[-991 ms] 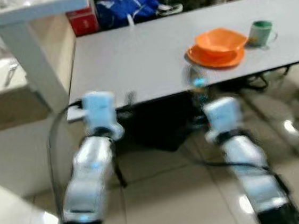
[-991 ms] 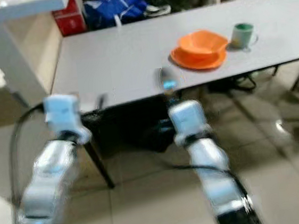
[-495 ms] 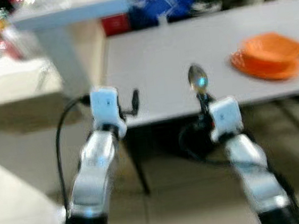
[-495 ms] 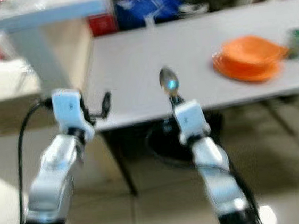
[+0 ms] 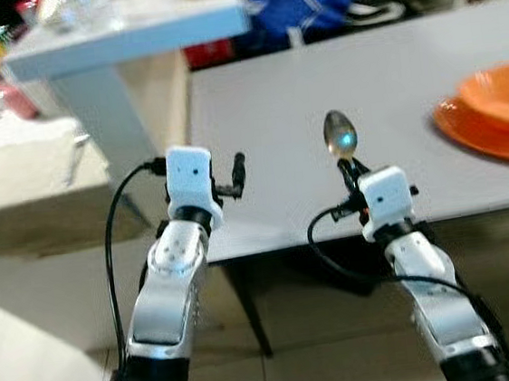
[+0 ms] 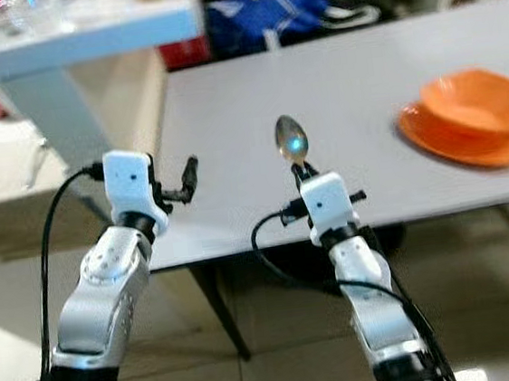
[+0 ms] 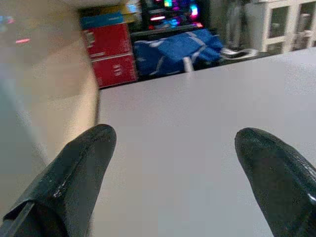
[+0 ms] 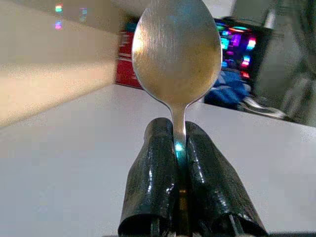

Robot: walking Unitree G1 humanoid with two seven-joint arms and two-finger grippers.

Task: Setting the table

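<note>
One shiny metal spoon (image 8: 176, 54) stands bowl-up, clamped between the right gripper (image 5: 351, 169) fingers above the grey table's (image 5: 274, 116) near edge, presumably for placing, while the left gripper (image 7: 173, 163) fingers stand apart, empty.

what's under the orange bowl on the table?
The orange bowl sits on a matching orange plate, whose rim shows around it, on the grey table. The plate's centre is covered by the bowl, so anything between them cannot be seen.
</note>
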